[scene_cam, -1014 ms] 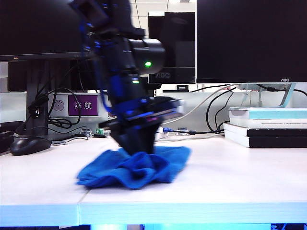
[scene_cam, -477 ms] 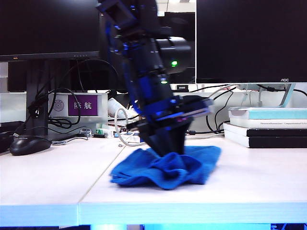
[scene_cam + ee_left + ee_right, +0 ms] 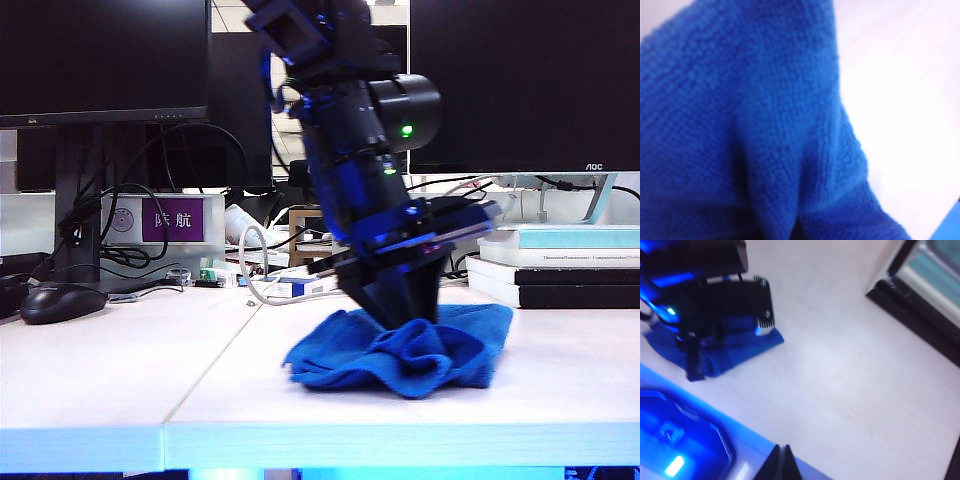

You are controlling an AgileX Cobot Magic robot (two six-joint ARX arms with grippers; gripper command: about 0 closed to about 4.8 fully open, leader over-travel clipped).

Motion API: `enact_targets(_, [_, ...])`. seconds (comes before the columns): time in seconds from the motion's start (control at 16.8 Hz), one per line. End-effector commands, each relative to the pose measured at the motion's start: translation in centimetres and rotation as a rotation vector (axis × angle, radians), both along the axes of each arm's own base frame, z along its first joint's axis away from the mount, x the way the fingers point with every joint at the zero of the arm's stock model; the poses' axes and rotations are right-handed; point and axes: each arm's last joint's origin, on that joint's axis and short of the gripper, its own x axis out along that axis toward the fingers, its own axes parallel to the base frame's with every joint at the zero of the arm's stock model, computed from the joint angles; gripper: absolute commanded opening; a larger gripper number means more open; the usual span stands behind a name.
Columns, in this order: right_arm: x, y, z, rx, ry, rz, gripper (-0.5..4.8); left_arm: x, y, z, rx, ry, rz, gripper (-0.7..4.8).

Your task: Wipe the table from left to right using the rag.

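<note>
The left gripper (image 3: 408, 312) has its fingers closed on the rumpled bright-blue fuzzy rag (image 3: 405, 350), pressing it onto the white matte table (image 3: 120, 380). The right gripper (image 3: 782, 460) hangs above the table; its fingers look closed.

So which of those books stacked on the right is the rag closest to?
The black book at the bottom of the stack; the rag lies beside it, under the left hand. The pale books sit higher.

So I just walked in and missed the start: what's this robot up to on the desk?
It is wiping the table with a blue rag. The left pincer is shut on the rag, pressing it down right of the panel seam, near the stacked books. The right pincer hangs shut above the table's front edge, holding nothing. A black computer mouse sits far left, untouched.
</note>
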Motion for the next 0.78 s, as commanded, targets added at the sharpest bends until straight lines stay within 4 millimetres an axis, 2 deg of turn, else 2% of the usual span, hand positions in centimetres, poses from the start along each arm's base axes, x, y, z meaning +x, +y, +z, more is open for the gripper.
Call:
enact_targets(0.06, [-1.5,-1.2,0.9,0.056,-0.056,-0.035,-0.04,0.3,-1.0,0.1,-0.021,-0.017,-0.009,-0.06])
enact_targets(0.18, [-2.8,-2.2,1.3,0.080,-0.102,-0.051,-0.04,0.0,-1.6,-0.8,-0.015,0.006,-0.021,-0.06])
enact_targets(0.42, [-4.0,-3.2,1.7,0.116,-0.144,-0.078,-0.04,-1.3,-2.9,-2.2,0.004,0.037,-0.064,-0.06])
enact_targets(0.78, [-4.5,-3.8,1.9,0.093,-0.190,-0.121,-0.04,-3.0,-4.9,-2.3,-0.059,0.029,-0.108,-0.06])
